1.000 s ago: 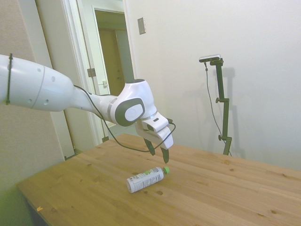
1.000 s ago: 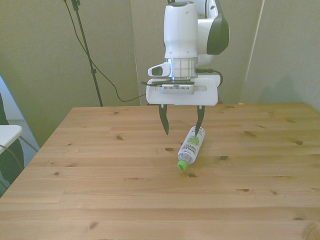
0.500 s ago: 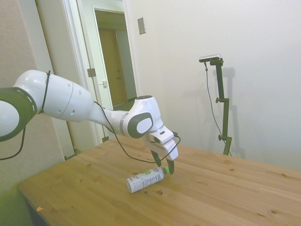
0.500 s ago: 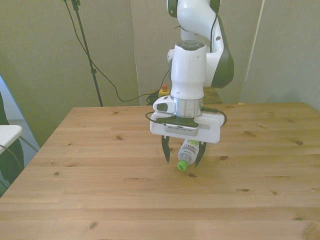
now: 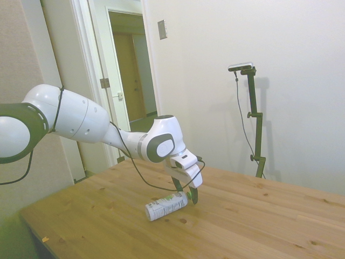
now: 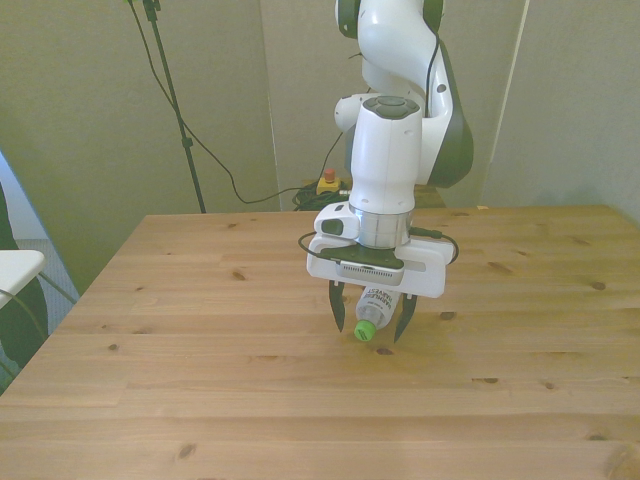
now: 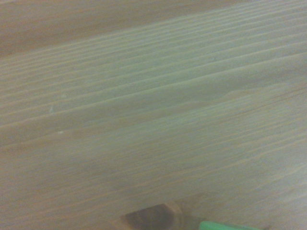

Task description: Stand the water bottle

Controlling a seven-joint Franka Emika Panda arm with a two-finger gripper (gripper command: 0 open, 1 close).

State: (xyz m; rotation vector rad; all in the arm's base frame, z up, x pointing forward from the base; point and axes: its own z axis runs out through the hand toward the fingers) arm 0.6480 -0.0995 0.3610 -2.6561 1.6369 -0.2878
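The gripper [image 6: 370, 325] hangs low off the bent arm [image 5: 108, 132], pointing down, its two fingers [image 6: 336, 312] spread wide apart.

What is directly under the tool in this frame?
The water bottle lies on its side on the wooden table, its green cap between the open tool's fingers. The tool body covers the bottle's base in the front view.

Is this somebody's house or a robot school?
Probably a room in a lab or office, not a home: a white robot arm works at a bare wooden table, with plain walls, a doorway and only a water bottle lying there.
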